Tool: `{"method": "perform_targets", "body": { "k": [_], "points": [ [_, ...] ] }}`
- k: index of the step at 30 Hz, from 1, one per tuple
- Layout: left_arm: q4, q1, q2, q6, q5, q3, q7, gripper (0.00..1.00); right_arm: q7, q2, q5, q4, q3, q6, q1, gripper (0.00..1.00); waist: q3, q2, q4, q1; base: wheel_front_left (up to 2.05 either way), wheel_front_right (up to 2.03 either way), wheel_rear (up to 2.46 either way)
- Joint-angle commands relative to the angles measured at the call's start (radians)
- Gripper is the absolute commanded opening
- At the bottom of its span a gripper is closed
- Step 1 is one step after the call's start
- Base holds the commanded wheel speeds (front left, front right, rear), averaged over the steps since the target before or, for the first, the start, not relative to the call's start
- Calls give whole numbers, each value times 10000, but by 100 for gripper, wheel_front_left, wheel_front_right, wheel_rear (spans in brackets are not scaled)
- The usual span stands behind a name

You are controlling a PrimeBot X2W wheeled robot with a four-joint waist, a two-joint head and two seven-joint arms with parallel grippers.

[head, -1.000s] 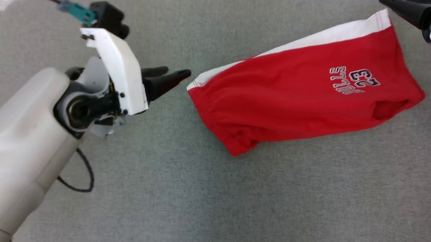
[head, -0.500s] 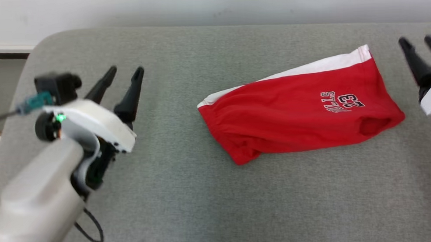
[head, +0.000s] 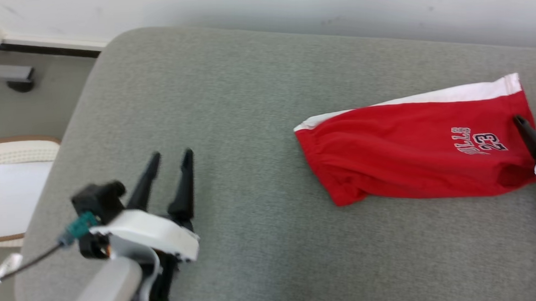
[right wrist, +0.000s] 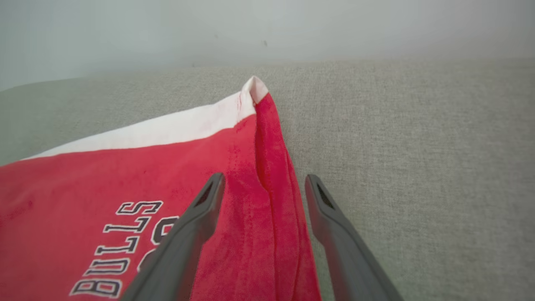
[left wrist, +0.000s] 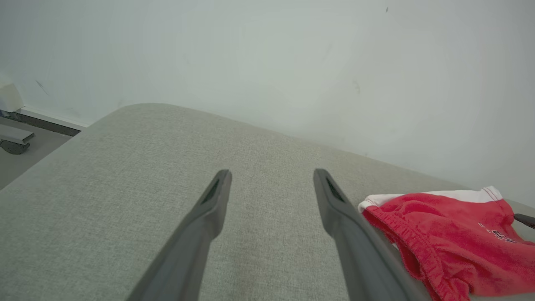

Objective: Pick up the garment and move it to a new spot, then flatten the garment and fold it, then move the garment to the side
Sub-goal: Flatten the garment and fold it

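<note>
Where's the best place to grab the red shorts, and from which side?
The leg hem at the right end of the shorts, coming from the right: its layers stack into a raised fold there, and the open right hand lines up with it.

one red garment [head: 411, 161], one grey cushion [head: 230, 125], and two tools: left tool [head: 172, 154], right tool [head: 533, 120].

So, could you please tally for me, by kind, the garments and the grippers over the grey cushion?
Garments: 1, the red shorts
Grippers: 2, the left gripper and the right gripper, both open
Total: 3
</note>
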Motion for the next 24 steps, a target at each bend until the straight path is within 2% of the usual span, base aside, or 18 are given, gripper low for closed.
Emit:
{"method": "perform_targets", "body": {
  "k": [1,5,7,14,15,17,18,24],
  "points": [
    [22,348,-208,-110,199,179,5,100,210,3,187,236,-17,-24,247,100,-67,0,320,2,0,0,0],
    [152,1002,-829,-437,588,686,6,100,912,-45,381,770,27,-24,428,100,-101,0,674,2,0,0,0],
    [204,1115,-940,-500,669,789,6,100,1163,-31,468,837,12,-24,520,100,-113,0,735,2,0,0,0],
    [532,1504,-1489,-972,1150,1345,5,100,3667,310,1287,1666,-47,-35,1173,100,-178,0,891,2,0,0,0],
    [564,1510,-1546,-1012,1239,1385,5,100,4013,383,1322,1694,-15,-35,1222,85,-187,0,891,2,0,0,0],
    [628,1514,-1647,-1096,1288,1486,5,100,4062,432,1358,1587,-61,-33,1156,43,-196,0,875,2,0,0,0],
    [659,1513,-1701,-1153,1347,1552,5,100,3938,443,1350,1486,-101,-29,1060,0,-195,0,855,2,0,0,0],
    [840,1573,-1911,-1374,1677,1885,4,100,2709,302,1168,1177,-362,-24,511,0,-306,0,637,2,0,0,0]
  ]
}}
